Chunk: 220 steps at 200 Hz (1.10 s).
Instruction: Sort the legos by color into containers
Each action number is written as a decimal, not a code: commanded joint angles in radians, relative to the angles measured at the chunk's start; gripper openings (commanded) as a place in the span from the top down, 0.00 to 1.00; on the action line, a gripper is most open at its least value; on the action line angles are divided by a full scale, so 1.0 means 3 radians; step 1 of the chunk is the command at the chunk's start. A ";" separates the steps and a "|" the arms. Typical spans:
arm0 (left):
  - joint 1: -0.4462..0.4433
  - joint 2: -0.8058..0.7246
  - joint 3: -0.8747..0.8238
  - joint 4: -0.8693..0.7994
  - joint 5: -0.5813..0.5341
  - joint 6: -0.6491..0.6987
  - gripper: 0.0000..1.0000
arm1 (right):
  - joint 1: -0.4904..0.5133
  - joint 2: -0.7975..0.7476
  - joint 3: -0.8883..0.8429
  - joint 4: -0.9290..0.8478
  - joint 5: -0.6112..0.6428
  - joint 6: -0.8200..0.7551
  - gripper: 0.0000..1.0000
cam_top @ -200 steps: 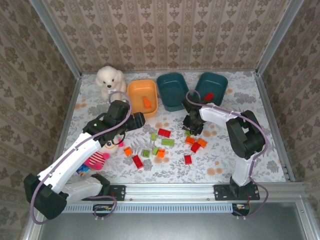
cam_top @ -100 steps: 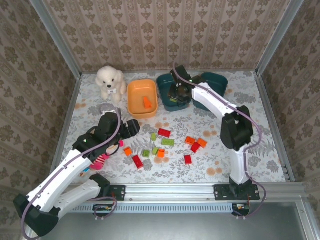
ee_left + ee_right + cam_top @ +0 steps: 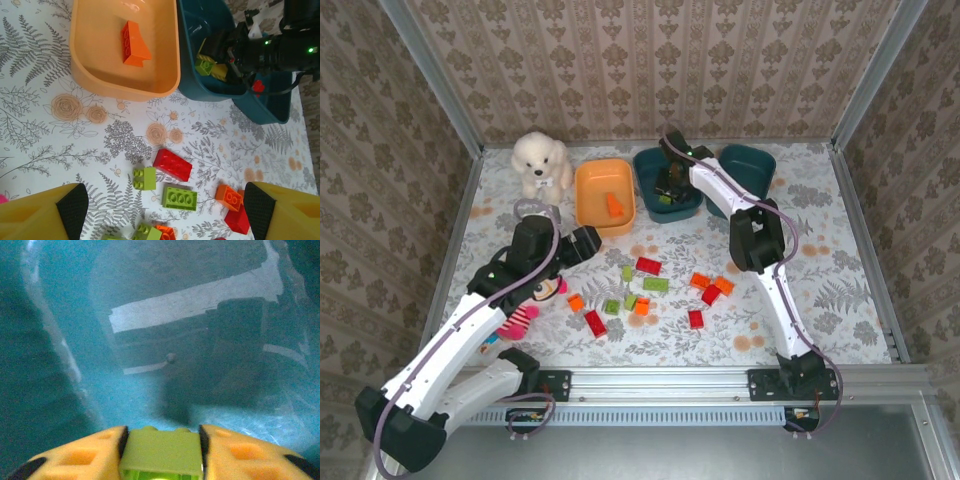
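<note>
My right gripper (image 3: pixel 668 190) reaches into the middle dark teal tub (image 3: pixel 645 170). It is shut on a light green lego (image 3: pixel 161 452) just above the tub floor; the same lego (image 3: pixel 204 65) shows in the left wrist view. My left gripper (image 3: pixel 585 240) hangs open and empty over the loose legos on the table. Under it lie a red one (image 3: pixel 172 164), two light green ones (image 3: pixel 179 197) and an orange one (image 3: pixel 229 196). The orange tub (image 3: pixel 590 180) holds an orange lego (image 3: pixel 613 204). The right teal tub (image 3: pixel 755 160) holds a red lego (image 3: pixel 258 86).
A white plush dog (image 3: pixel 541 162) sits at the back left beside the orange tub. A pink-and-yellow plush toy (image 3: pixel 520 315) lies under my left arm. Patterned walls close in three sides, and a metal rail (image 3: pixel 660 382) runs along the front.
My right gripper carried the light green lego from the table up into the middle teal tub. My left arm shifted only slightly over the loose legos.
</note>
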 commanded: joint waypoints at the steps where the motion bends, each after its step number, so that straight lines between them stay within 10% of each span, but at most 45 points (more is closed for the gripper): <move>1: 0.0067 0.0015 0.0032 0.0131 0.0199 -0.0023 0.15 | -0.0022 0.0005 0.0149 -0.0197 -0.0123 -0.0064 0.49; 96: 0.0260 0.0210 0.0341 -0.0266 0.0315 0.0094 0.16 | 0.0020 -0.1030 0.0015 -0.0027 -0.0166 -0.0580 0.36; 163: 0.0259 0.0381 0.0435 -0.0608 0.0406 0.0110 0.17 | 0.0121 -0.2989 -0.2579 0.1643 -0.1108 -0.0770 0.36; 220: 0.0220 0.0573 0.0418 -0.0796 0.0454 0.0103 0.18 | 0.0131 -0.4189 -0.3999 0.1889 -0.1837 -0.0616 0.33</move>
